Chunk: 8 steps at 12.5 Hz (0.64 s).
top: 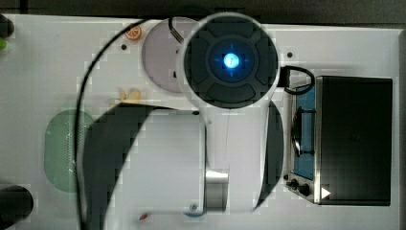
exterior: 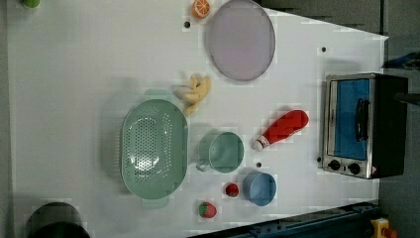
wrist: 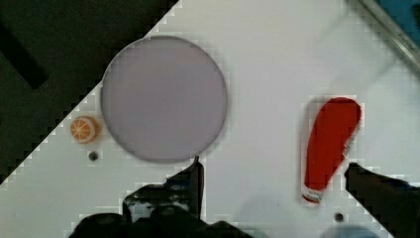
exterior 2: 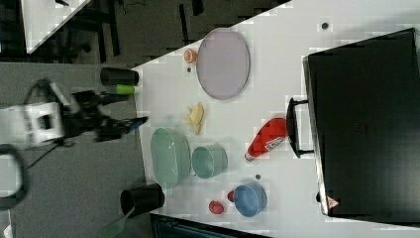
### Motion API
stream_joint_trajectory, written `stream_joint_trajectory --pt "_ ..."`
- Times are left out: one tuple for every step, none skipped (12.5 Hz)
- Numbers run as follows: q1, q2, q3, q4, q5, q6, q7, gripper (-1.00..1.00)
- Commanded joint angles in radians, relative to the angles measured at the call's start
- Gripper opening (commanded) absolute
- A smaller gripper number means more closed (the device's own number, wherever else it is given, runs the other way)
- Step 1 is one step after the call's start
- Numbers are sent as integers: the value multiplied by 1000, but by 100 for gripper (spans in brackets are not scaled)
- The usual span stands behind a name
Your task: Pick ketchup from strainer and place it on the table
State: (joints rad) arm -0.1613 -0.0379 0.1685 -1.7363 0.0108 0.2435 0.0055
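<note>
The ketchup [exterior: 282, 129] lies on its side on the white table [exterior: 74, 74], between the toaster oven and a green cup, with its white cap end towards the cup. It is also seen on the table as ketchup [exterior 2: 265, 139] and ketchup [wrist: 329, 146]. The pale green strainer [exterior: 153, 148] stands apart from it with nothing inside; strainer [top: 62, 148] is partly covered by the arm. My gripper [wrist: 272, 168] is open, high above the table, holding nothing. One dark finger [wrist: 195, 181] sits below the plate, the other beside the bottle's cap end.
A toaster oven [exterior: 361, 124] stands at the left view's right. A lilac plate [exterior: 241, 39], an orange half [exterior: 201, 7], a banana [exterior: 195, 91], a green cup [exterior: 225, 152], a blue bowl [exterior: 260, 188] and two strawberries [exterior: 208, 209] lie around. A black cup [exterior: 54, 220] stands at a corner.
</note>
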Motion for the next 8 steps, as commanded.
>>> stream_joint_trajectory --pt "-6 46 1 25 4 -150 8 100" --pt "-7 47 -3 40 4 -173 8 100" --pt "-7 46 -8 45 3 -167 8 100" --pt "-7 47 -13 44 3 -160 8 100" --pt "-7 49 -17 43 3 -157 8 100" --pt "-7 50 -19 39 3 -158 8 100" --pt "-7 52 -19 37 3 -158 8 100" --pt "-7 54 -19 37 3 -158 8 100"
